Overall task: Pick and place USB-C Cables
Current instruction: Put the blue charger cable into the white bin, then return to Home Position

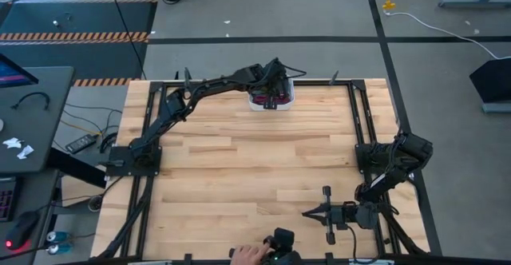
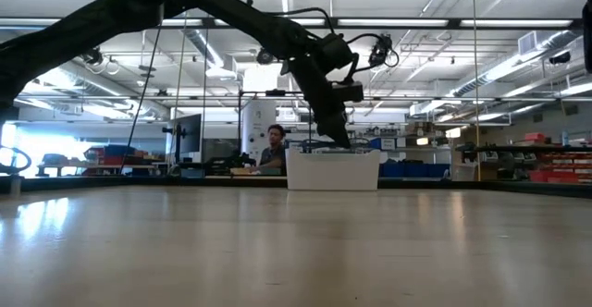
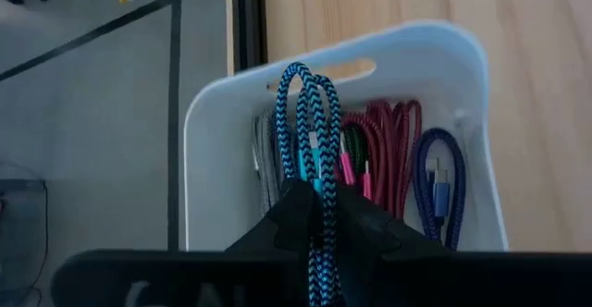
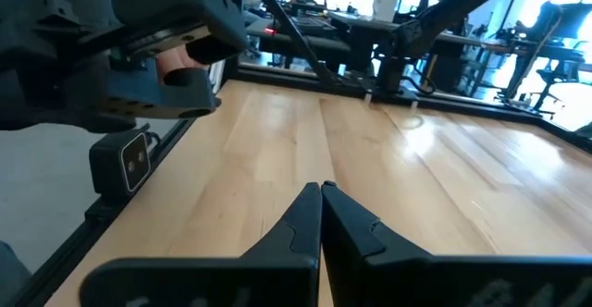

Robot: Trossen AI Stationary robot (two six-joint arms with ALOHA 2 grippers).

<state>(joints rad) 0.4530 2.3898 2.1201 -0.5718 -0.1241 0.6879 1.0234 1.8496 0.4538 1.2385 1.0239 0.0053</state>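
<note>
A white bin (image 1: 272, 101) stands at the table's far edge; the low view shows its wall (image 2: 332, 171). In the left wrist view the bin (image 3: 222, 113) holds grey, maroon (image 3: 388, 141), green and purple (image 3: 439, 182) cable bundles. My left gripper (image 3: 319, 201) hangs over the bin, shut on a teal-and-black braided cable (image 3: 310, 122); it also shows above the bin in the high view (image 1: 272, 81) and the low view (image 2: 338, 131). My right gripper (image 4: 321, 196) is shut and waits near the table's near right corner (image 1: 315, 214). My left gripper pinches the teal cable bundle between its two fingers, at the middle of the folded loops (image 3: 316, 185), coming from above and pointing down. Several strands run through the jaws. The looped end (image 3: 301, 76) sticks out past the fingertips, lifted above the other cables in the bin.
Black frame rails (image 1: 359, 113) run along the table's edges. A person's hand (image 1: 249, 254) rests on a black device at the near edge. Another person sits in the room beyond the table (image 2: 273, 148). The wooden tabletop (image 1: 255, 169) stretches bare between both arms.
</note>
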